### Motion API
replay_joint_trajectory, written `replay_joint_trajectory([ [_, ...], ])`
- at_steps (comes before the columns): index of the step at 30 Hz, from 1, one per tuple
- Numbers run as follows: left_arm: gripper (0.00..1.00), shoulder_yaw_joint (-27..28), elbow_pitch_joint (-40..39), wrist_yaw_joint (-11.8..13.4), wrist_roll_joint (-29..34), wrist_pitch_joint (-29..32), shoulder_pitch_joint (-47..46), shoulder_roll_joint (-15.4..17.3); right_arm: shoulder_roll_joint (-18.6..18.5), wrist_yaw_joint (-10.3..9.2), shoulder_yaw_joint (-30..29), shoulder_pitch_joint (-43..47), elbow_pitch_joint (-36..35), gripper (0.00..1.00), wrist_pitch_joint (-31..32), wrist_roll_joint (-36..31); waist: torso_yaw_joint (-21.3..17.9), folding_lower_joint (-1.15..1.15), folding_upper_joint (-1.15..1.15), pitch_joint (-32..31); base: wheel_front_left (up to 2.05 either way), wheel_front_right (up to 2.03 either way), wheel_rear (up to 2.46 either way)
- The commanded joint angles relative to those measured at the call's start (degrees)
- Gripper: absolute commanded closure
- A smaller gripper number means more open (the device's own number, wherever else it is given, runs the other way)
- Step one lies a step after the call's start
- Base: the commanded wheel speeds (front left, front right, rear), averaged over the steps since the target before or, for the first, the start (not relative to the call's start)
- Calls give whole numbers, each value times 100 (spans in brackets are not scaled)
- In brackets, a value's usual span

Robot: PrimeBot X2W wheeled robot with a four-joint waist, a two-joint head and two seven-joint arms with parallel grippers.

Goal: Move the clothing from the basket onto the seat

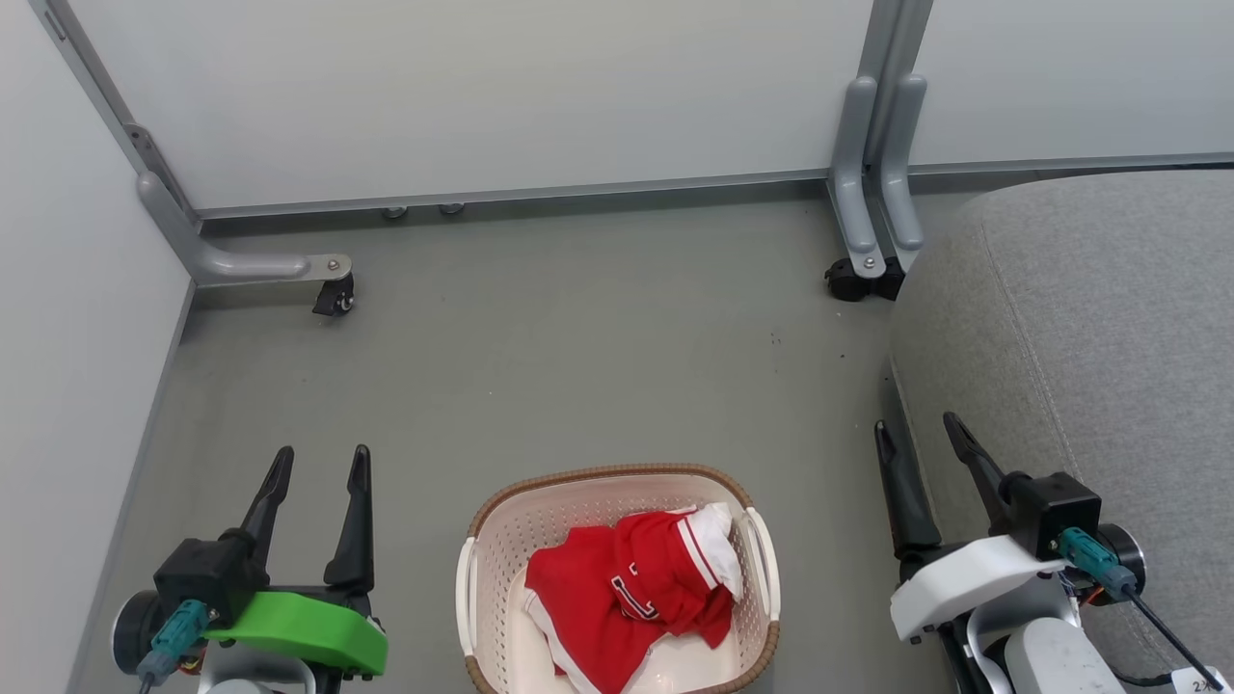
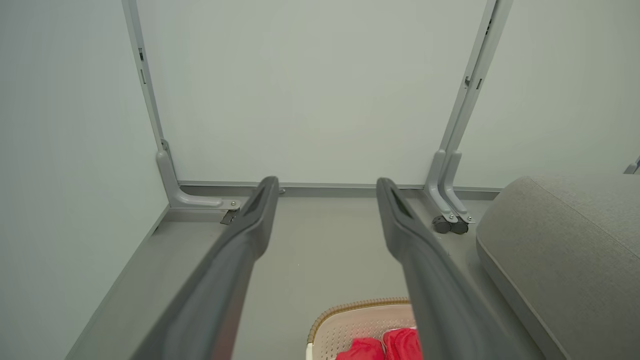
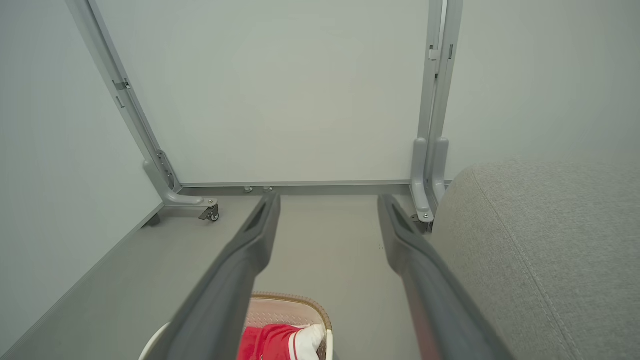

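So, head view first: the cream perforated plastic laundry basket [image 1: 501, 564] with the brown woven-look rim sits on the grey floor [image 1: 578, 337] at the bottom middle. The crumpled red fabric clothing [image 1: 617, 588] with white trim and lettering is all inside it. Off to the right, apart from the basket, is the big grey woven-fabric sofa seat [image 1: 1109, 318]. The left end effector [image 1: 323, 453], on its green mount [image 1: 299, 627], hangs left of the basket, spread wide and gripping nothing. The right end effector [image 1: 914, 424] is just beside the seat's edge, equally released.

Left wrist view: both dark fingers [image 2: 240, 240] stand wide apart over the floor. A corner of the basket and a bit of red peek in at the bottom edge, seat on the right.

Right wrist view: same deal, fingers splayed. The basket with its red and white fabric sits low down behind the left-hand finger, the seat runs along the right, and pale partition panels [image 3: 300, 100] stand at the back.
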Motion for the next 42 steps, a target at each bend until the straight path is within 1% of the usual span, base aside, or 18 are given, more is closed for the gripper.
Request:
replay_joint_trajectory([
  [1, 0, 16, 5, -29, 90, -57, 69, 4, -21, 0, 19, -46, 7, 0, -50, -104, -3, 0, 0, 0, 0, 0, 0],
  [7, 0, 27, 53, -26, 278, -119, 85, -9, -22, 0, 33, -54, 32, 0, -116, -212, 1, 0, 0, 3, 0, 0, 0],
  [16, 0, 80, 124, -26, 167, -103, 89, -35, -21, 0, -16, -77, 91, 0, -141, -59, 3, 0, 0, 14, 0, 0, 0],
  [30, 0, 156, 159, -26, 199, -103, 30, -79, -21, 0, -1, -122, 75, 0, -143, 5, -24, 0, 0, 57, 0, 0, 0],
  [34, 0, -25, 236, -26, 265, -103, -195, -91, -20, 0, 42, -259, -43, 0, -105, 23, -82, 0, 0, 275, 0, 0, 0],
  [38, 0, -264, 437, -26, 271, -102, -614, -121, -20, 0, 112, -511, -252, 0, -102, 93, -174, 0, 0, 725, 0, 0, 0],
  [42, 0, -557, 746, -26, 212, -96, -1186, -140, -20, 0, 112, -857, -478, 0, -125, 178, -293, 0, 0, 1313, 0, 0, 0],
])
